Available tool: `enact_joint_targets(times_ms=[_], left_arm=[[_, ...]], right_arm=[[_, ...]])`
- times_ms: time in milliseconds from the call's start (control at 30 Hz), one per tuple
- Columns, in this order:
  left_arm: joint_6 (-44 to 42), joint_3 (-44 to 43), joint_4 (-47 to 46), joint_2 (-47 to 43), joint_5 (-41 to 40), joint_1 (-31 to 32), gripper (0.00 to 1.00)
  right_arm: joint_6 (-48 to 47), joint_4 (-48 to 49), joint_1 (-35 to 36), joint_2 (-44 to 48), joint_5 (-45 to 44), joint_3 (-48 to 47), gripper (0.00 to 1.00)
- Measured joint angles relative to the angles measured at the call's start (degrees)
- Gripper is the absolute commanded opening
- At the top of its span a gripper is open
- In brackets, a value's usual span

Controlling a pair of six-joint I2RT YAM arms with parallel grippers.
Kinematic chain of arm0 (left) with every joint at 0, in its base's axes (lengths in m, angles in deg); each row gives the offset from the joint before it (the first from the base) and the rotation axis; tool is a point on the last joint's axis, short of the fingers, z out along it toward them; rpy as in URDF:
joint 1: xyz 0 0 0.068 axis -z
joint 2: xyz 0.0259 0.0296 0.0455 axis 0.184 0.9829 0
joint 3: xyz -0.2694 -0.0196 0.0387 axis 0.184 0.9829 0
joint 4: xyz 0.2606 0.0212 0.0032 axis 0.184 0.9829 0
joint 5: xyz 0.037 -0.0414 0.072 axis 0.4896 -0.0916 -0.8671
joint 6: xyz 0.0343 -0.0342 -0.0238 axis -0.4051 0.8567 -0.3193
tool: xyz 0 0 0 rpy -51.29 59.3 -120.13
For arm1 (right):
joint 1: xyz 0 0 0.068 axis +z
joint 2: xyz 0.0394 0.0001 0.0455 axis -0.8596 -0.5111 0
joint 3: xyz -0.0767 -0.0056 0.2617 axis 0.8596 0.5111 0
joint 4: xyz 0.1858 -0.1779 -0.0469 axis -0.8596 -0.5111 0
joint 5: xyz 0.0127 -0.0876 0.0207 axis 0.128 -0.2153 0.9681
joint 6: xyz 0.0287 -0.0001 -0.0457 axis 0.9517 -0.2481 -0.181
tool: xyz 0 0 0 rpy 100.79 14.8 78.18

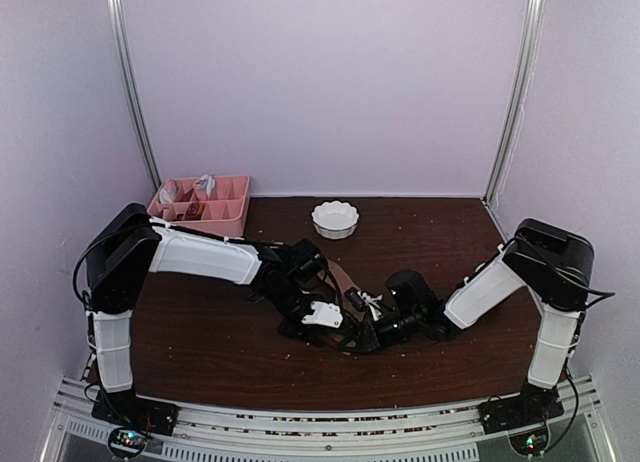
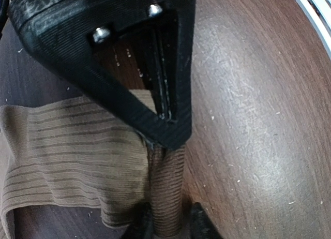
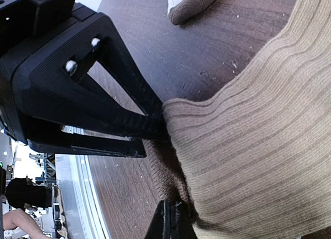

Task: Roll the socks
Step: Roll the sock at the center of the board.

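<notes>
One tan sock (image 2: 72, 156) lies mid-width on the table (image 1: 200, 342), toward its near edge, between two claws, the left claw (image 2: 168, 227) grasping its bunched fold, the right claw (image 3: 170, 223) clenched at that fold, a second sock (image 3: 196, 3) just beyond, and one bowl (image 1: 335, 220) by the far edge.

two robot arms, a left arm (image 1: 200, 254) and a right arm (image 1: 490, 287); two socks, one ribbed tan sock (image 3: 258, 135) and the end of a second sock (image 3: 194, 3) lying apart from it; one white scalloped bowl (image 1: 335, 219); one pink tray (image 1: 225, 225) with several compartments, the things inside too small to count; one brown table (image 1: 200, 352); two metal rails in the back corners, a left rail (image 1: 132, 92) and a right rail (image 1: 515, 92)
</notes>
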Motion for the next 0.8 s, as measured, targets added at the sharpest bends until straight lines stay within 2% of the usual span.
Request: enact_joint_targets(times_ms=[100, 167, 200, 267, 300, 400, 567, 800], left_arm=[[0.04, -0.02, -0.02, 0.02, 0.0, 0.0, 0.15], [0.07, -0.02, -0.02, 0.07, 0.04, 0.0, 0.17], [0.07, -0.02, 0.0, 0.11, 0.07, 0.0, 0.24], [0.31, -0.02, 0.04, 0.17, 0.09, 0.0, 0.47], [0.07, -0.02, -0.02, 0.17, 0.02, 0.0, 0.55], [1.16, 0.76, -1.03, -0.2, -0.42, -0.02, 0.64], [0.7, 5.46, -1.77, -4.52, -0.55, -0.13, 0.6], [-0.11, 5.57, -2.1, -5.75, 0.04, 0.46, 0.49]], right_arm=[[0.72, 0.26, -0.09, -0.15, 0.28, 0.0, 0.0], [1.09, 0.57, -0.22, -0.39, 0.72, -0.02, 0.0], [1.2, 0.59, -0.26, -0.44, 0.9, -0.07, 0.0], [1.6, 0.55, -0.33, -0.52, 1.11, -0.17, 0.0], [1.73, 0.44, -0.35, -0.55, 1.16, -0.22, 0.0], [1.73, -0.11, -0.37, -0.55, 1.16, -0.44, 0.0], [1.55, -0.48, -0.63, -0.55, 1.31, -0.55, 0.0], [1.64, -1.55, -0.96, -0.66, 1.79, -1.14, 0.0]])
